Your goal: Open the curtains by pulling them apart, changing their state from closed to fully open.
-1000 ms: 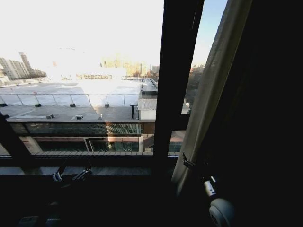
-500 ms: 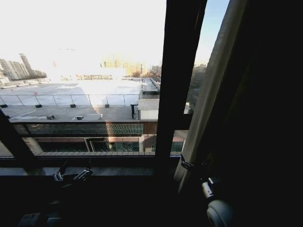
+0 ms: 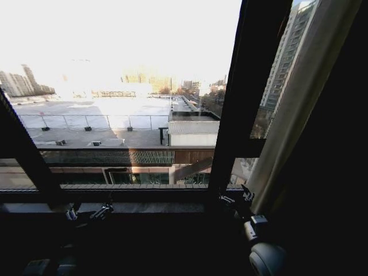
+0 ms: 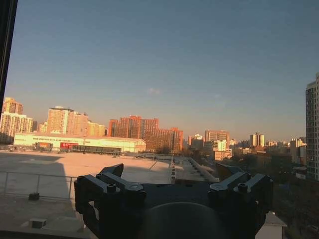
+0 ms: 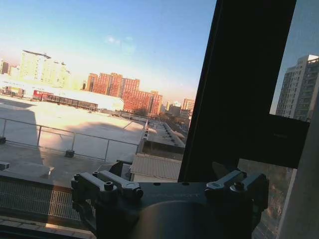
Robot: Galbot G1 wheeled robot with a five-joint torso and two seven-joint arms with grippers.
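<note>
The curtain (image 3: 299, 109) hangs right of the window frame bar (image 3: 247, 98), right pincer (image 3: 234, 201) below.

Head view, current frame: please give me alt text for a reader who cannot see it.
A tall sheer cream curtain hangs gathered at the right of a window, leaving the glass uncovered onto sunlit rooftops, beside a dark vertical window frame bar. The right gripper sits low by the curtain's bottom edge, fingers open; the left gripper rests low at the sill, left of it.
</note>
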